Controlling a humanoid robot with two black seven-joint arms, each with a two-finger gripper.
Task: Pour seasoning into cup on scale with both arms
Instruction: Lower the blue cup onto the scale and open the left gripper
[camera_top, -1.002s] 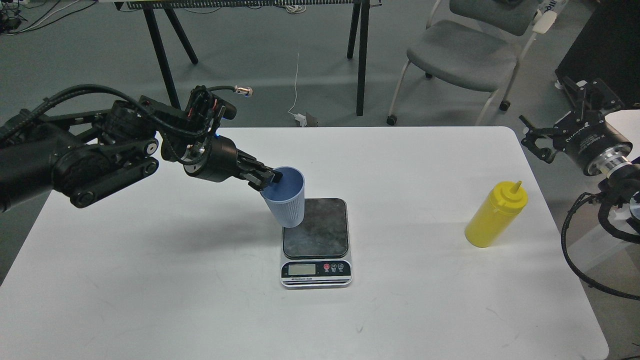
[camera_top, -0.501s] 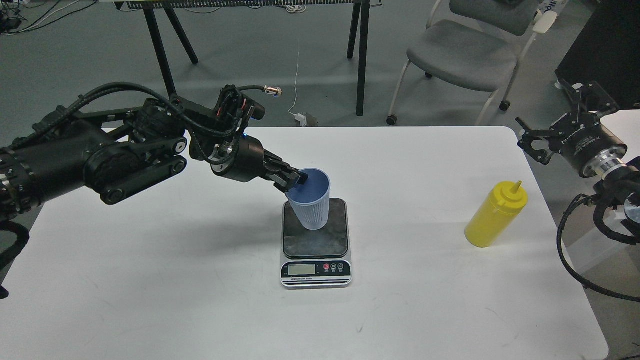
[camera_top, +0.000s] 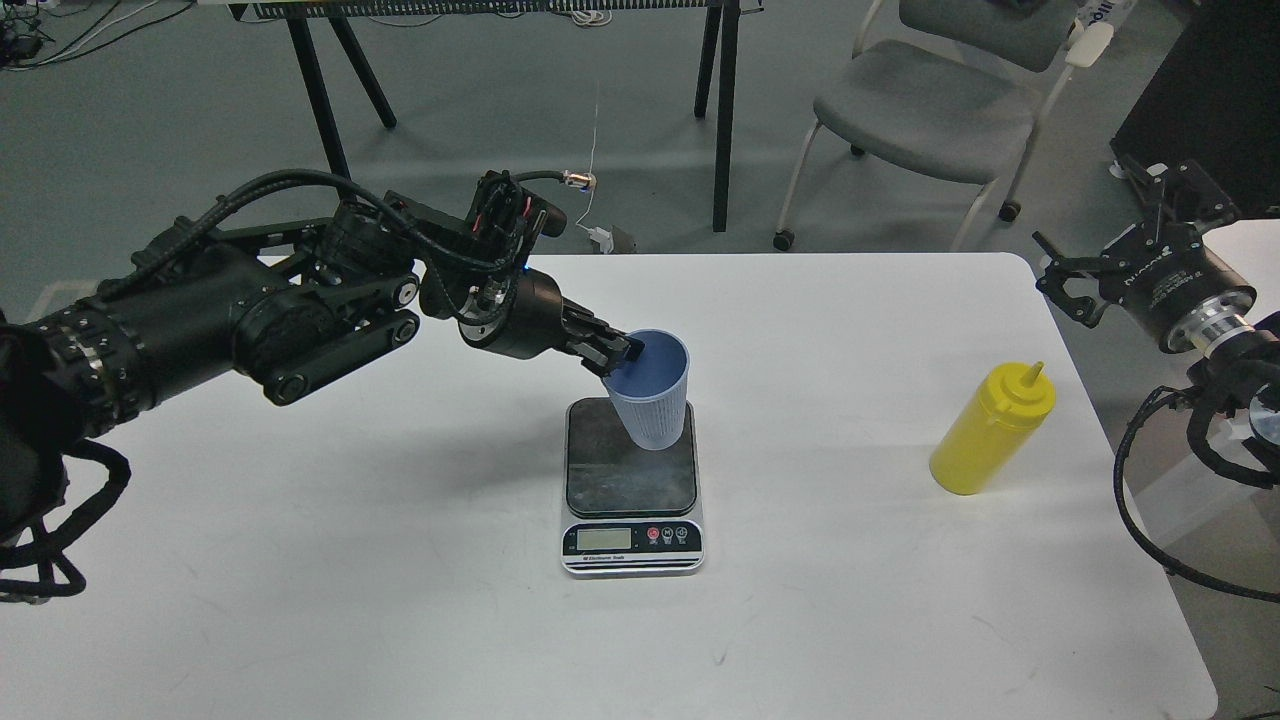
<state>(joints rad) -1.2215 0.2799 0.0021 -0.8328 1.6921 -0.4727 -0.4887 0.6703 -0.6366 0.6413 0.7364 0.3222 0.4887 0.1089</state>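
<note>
I see white tabletop over grey floor. Beyond tabletop: black-legged table, grey chair at its right, white cable trailing down between.

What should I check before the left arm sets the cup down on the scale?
1. Grip: left gripper pinches the rim of the light blue cup: ok.
2. Cup over the scale: over the plate's far right part, not centred: not ok.
3. Cup upright: tilted: not ok.
4. Cup touching the plate: cannot tell.
5. Yellow squeeze bottle: upright on the white table, apart from the scale: ok.
6. Right gripper: open, holding nothing, away from the bottle: ok.
</note>
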